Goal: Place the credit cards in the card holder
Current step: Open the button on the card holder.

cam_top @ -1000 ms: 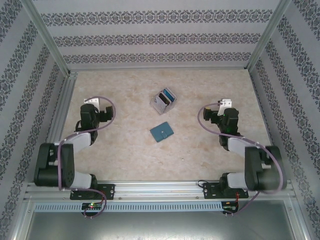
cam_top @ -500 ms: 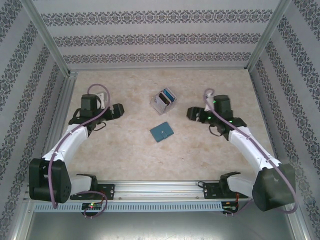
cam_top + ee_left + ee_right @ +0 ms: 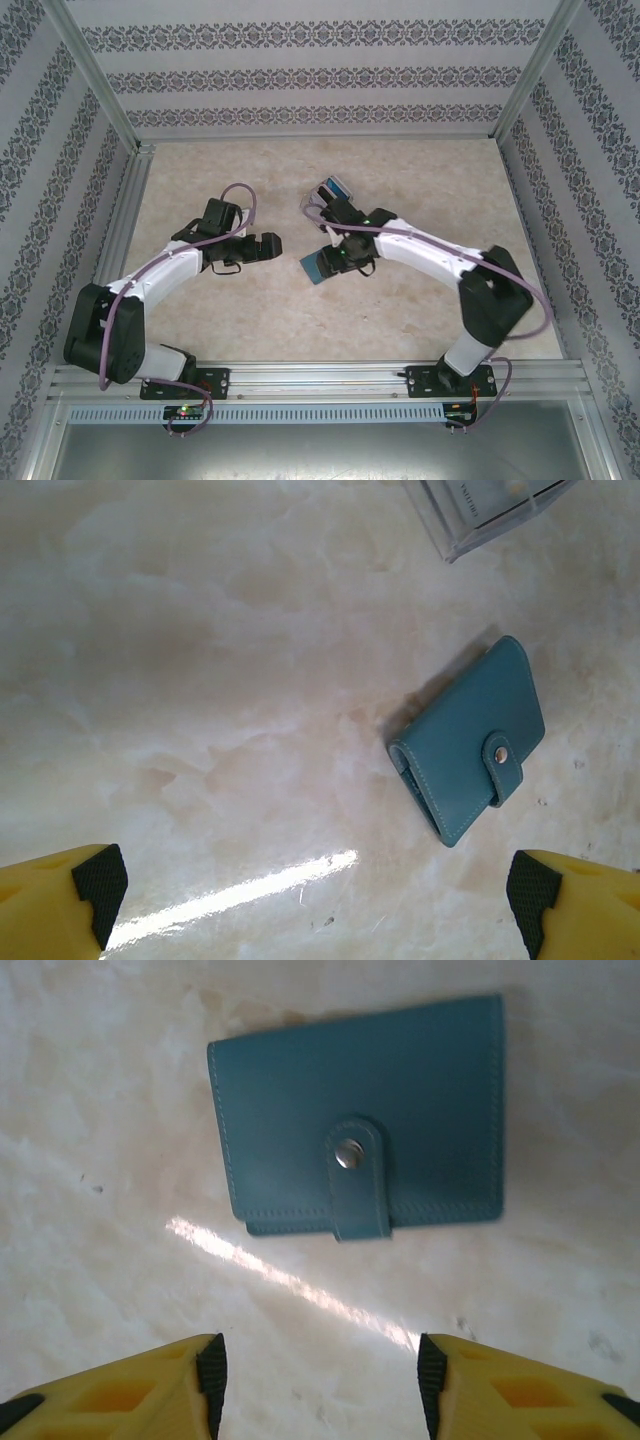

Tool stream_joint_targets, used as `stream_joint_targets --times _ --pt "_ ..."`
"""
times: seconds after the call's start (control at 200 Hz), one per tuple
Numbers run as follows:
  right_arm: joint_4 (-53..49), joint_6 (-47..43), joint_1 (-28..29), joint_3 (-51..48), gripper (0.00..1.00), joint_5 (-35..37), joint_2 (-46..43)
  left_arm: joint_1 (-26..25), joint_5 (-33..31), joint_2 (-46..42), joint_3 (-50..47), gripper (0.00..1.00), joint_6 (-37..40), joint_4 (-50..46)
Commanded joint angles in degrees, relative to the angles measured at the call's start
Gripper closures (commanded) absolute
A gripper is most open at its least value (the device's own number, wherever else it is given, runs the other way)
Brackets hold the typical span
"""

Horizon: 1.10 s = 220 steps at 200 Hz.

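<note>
My left end effector stands wide open with nothing between its fingers; in the left wrist view its yellow fingers sit in the two lower corners of the frame, above bare surface.

My right end effector hangs over the card holder at the middle of the top view. In the right wrist view its fingers are apart along the bottom edge, holding nothing and clear of the holder.

The holder lies flat on the surface in the upper half of that frame, folded, its clasp tab snapped over the edge. In the left wrist view the holder lies right of centre, tilted.

A clear box sits at the upper right of the left wrist frame, apart from the holder. In the top view the cards stand in it, just above my right arm.
</note>
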Motion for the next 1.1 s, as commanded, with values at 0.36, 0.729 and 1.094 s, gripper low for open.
stream_joint_targets --times 0.36,0.729,1.094 --pt "-12.66 -4.07 1.80 19.20 0.52 7.91 20.18 -0.05 -2.31 2.25 3.88 0.00 -0.99 -2.56" --pt "-13.88 -4.45 1.87 19.59 0.92 8.37 24.29 0.02 -1.40 4.29 5.07 0.00 -0.76 -1.86" --pt "-3.93 -10.00 2.20 14.63 1.00 12.15 8.32 -0.12 5.09 5.58 6.42 0.04 -2.65 1.58"
